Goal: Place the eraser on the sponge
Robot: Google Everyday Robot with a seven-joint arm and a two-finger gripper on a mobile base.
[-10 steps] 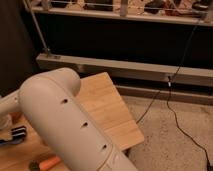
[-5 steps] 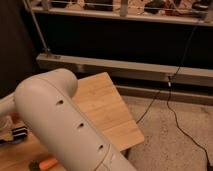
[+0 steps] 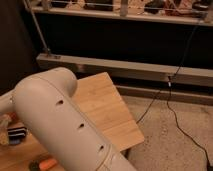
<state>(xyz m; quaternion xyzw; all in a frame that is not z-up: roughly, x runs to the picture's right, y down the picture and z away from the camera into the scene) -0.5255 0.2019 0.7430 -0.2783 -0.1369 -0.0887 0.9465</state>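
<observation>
— At the far left edge of the worktop (image 3: 107, 112), is that dark striped block the eraser (image 3: 17, 132)?

— I take it so. Directly below it a sliver of light blue shows, which I read as the sponge (image 3: 15, 142). Whether the bar rests on the pad or hangs just above it, I cannot tell.

— And the claw?

— The claw (image 3: 6, 131) is at that same edge, right beside the eraser, mostly hidden by the frame's border and the arm. Spread, pressed together or pinching the bar: I cannot tell.

— So which stage is this?

— It fits more than one: the bar laid on the pad with the claw close by, or the bar still held just above it.

— What makes the placing good?

— In my judgement, a long narrow bar on a soft pad with uneven edges should lie flat along the pad's middle with neither end overhanging, or it may tip onto the wood. The orange carrot (image 3: 48, 163) lies near, toward the front, so a sideways slip has little room.

— The arm's pose?

— The arm (image 3: 65, 125) fills the lower left. A thick pale link rises from the bottom of the view to a rounded elbow, then a slimmer part turns left and leaves at the edge, reaching down toward the worktop's left side.
</observation>
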